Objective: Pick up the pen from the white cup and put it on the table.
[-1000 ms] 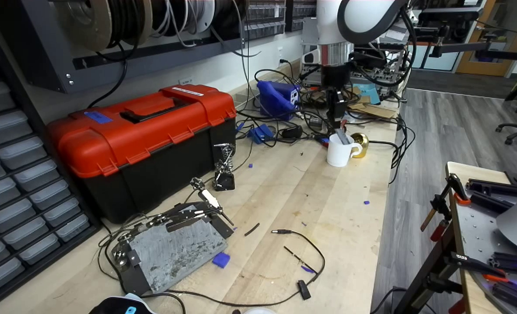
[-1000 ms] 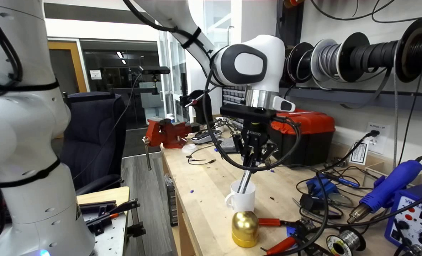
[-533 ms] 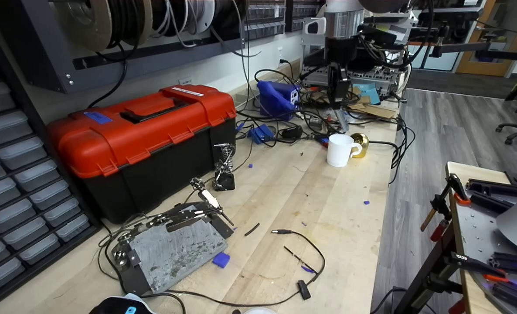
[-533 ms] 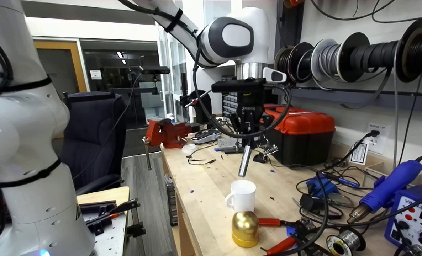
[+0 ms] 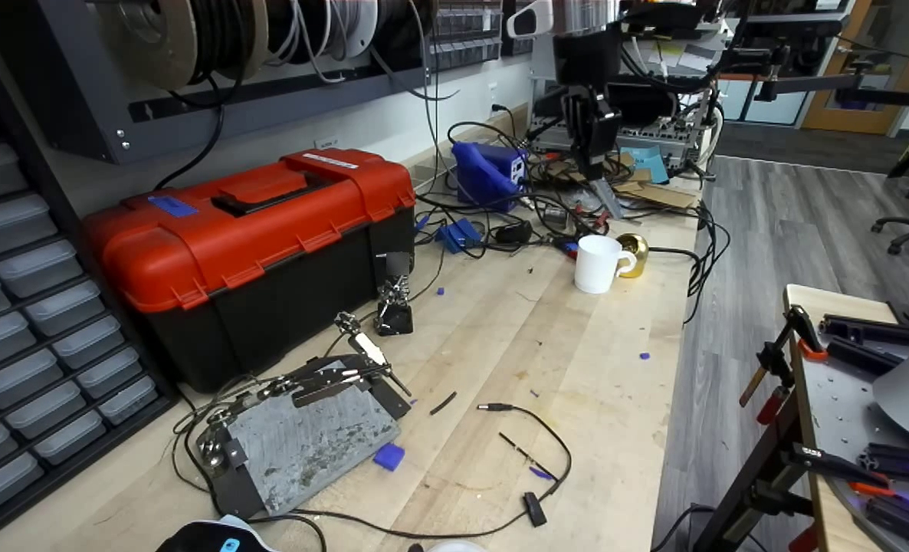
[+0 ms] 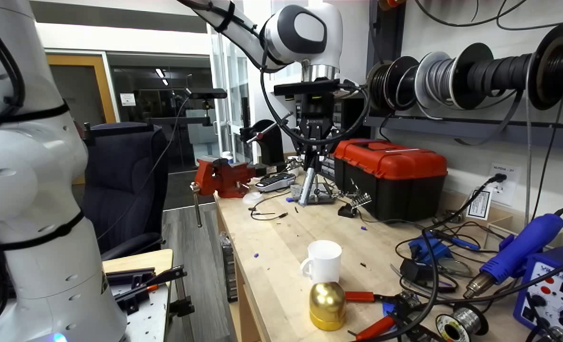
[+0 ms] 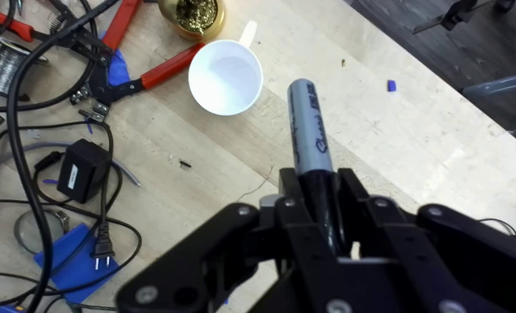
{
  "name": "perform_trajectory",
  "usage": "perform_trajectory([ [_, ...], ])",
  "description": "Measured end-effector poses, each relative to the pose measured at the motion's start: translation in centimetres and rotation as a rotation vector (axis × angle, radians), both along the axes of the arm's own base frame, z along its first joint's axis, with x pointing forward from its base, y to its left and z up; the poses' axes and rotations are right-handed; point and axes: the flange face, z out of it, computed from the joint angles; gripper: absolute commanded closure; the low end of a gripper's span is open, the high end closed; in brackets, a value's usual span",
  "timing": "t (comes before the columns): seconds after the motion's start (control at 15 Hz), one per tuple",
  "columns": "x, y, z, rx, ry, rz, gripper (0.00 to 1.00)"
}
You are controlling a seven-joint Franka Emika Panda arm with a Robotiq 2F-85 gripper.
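The pen [image 7: 309, 126] is a marker with a grey barrel and a black end. My gripper [image 7: 316, 176] is shut on its black end, and the grey barrel sticks out past the fingertips. In both exterior views the pen [image 5: 606, 201] [image 6: 307, 186] hangs tilted in the air below the gripper [image 5: 594, 172] [image 6: 311, 159], apart from the white cup. The white cup [image 5: 595, 264] [image 6: 324, 262] stands upright on the light-wood table [image 5: 577, 360] [image 6: 272, 237]. In the wrist view the cup [image 7: 225, 78] looks empty inside.
A gold tip cleaner [image 6: 327, 306] and red-handled pliers [image 7: 171, 67] lie close to the cup. A red and black toolbox [image 5: 270, 253], a helping-hands stand [image 5: 309, 437], a red vise [image 6: 222, 178] and a blue soldering station [image 5: 493, 172] are around. Black cables [image 7: 16, 130] run over the table.
The pen was inside the cup one second ago. My gripper has lifted it out and carried it up and away from the cup, towards the toolbox end. The cup has not moved.
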Motion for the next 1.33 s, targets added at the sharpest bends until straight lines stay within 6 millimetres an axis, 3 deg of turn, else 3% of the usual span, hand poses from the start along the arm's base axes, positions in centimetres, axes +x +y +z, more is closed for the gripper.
perform_trajectory([
  [0.2, 1.7, 1.5, -1.6, 0.000, 0.051, 0.038, 0.96],
  [0.6, 4.4, 1.5, -7.6, 0.022, 0.155, 0.112, 0.96],
  [0.93, 4.9, 1.5, -11.1, 0.043, 0.224, 0.191, 0.96],
  [1.33, 4.8, 2.5, -13.1, 0.058, 0.265, 0.264, 0.96],
])
